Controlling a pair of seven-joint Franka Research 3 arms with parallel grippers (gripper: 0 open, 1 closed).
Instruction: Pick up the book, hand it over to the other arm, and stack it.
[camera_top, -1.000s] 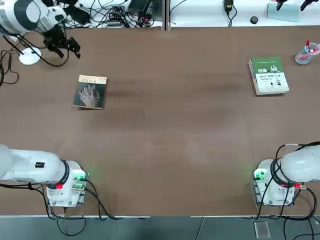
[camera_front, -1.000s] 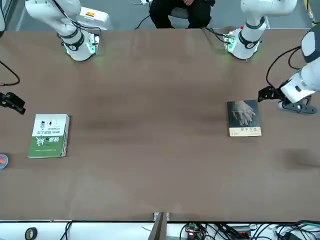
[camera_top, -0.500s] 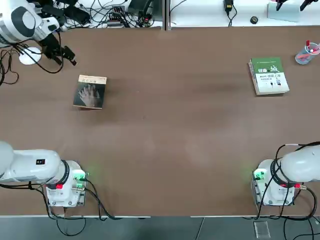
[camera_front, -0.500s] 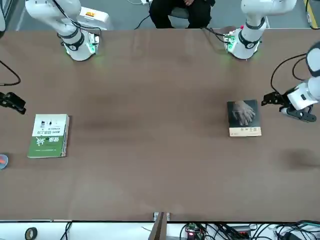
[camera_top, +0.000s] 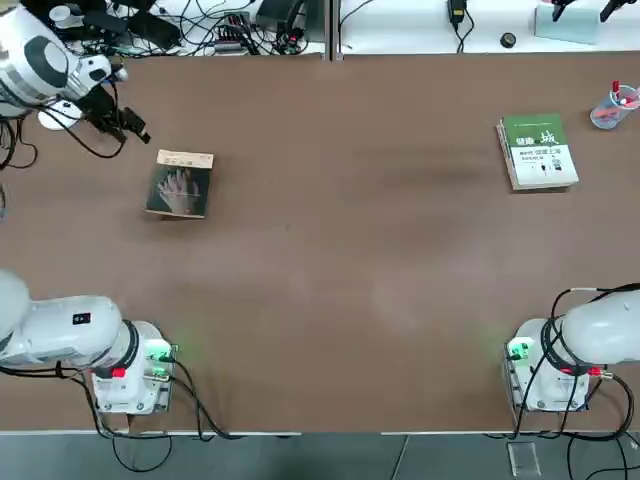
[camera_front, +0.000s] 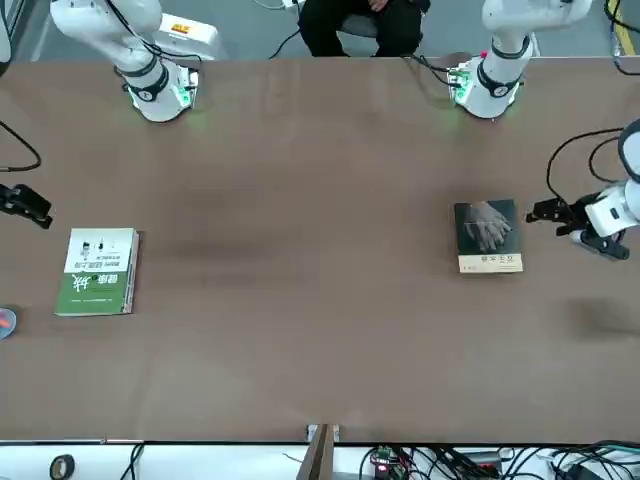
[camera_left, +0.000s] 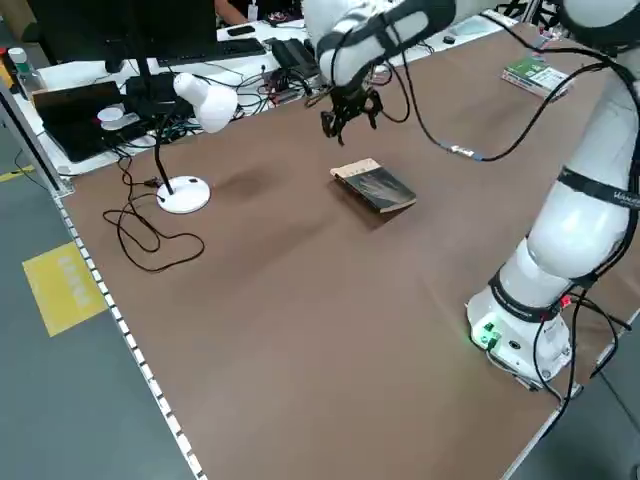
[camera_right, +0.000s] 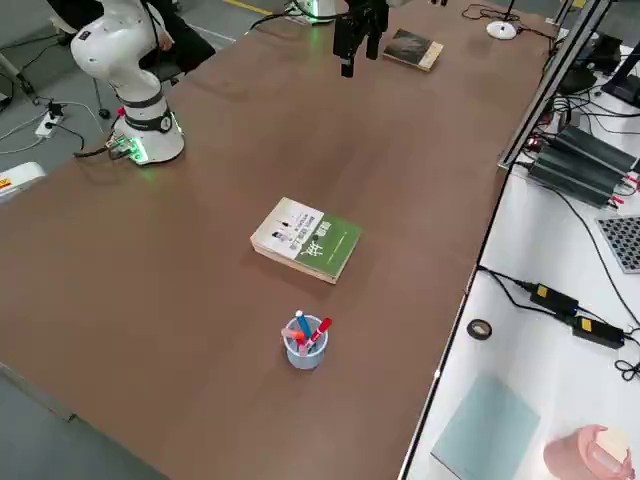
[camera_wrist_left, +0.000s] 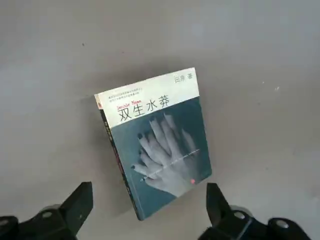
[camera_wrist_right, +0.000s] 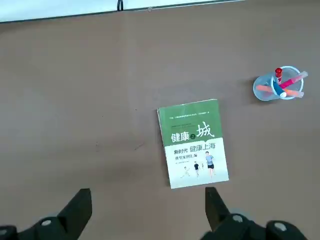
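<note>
The book (camera_top: 181, 185) lies flat on the brown table (camera_top: 340, 250) at the far left, its dark cover with pale hands facing up and its tan band toward the far edge. My left gripper (camera_top: 135, 130) hovers open just beyond the book's far-left corner, touching nothing. The left wrist view looks down on the book (camera_wrist_left: 155, 140) between the spread fingers (camera_wrist_left: 80, 205). From the front, this gripper (camera_front: 540, 213) sits beside the book (camera_front: 488, 235). The other arm's right gripper (camera_wrist_right: 147, 210) hangs open high over the table's right side and holds nothing.
A green-and-white book (camera_top: 538, 152) lies at the far right, with a cup of pens (camera_top: 612, 108) beyond it. A white desk lamp (camera_left: 195, 100) stands off the far-left corner. Cables and electronics line the far edge. A seated person (camera_front: 360, 20) is behind the arm bases.
My left gripper has drifted toward the robot's side and lower, coming closer to the book's far-left corner. The book and the right arm have not moved.
</note>
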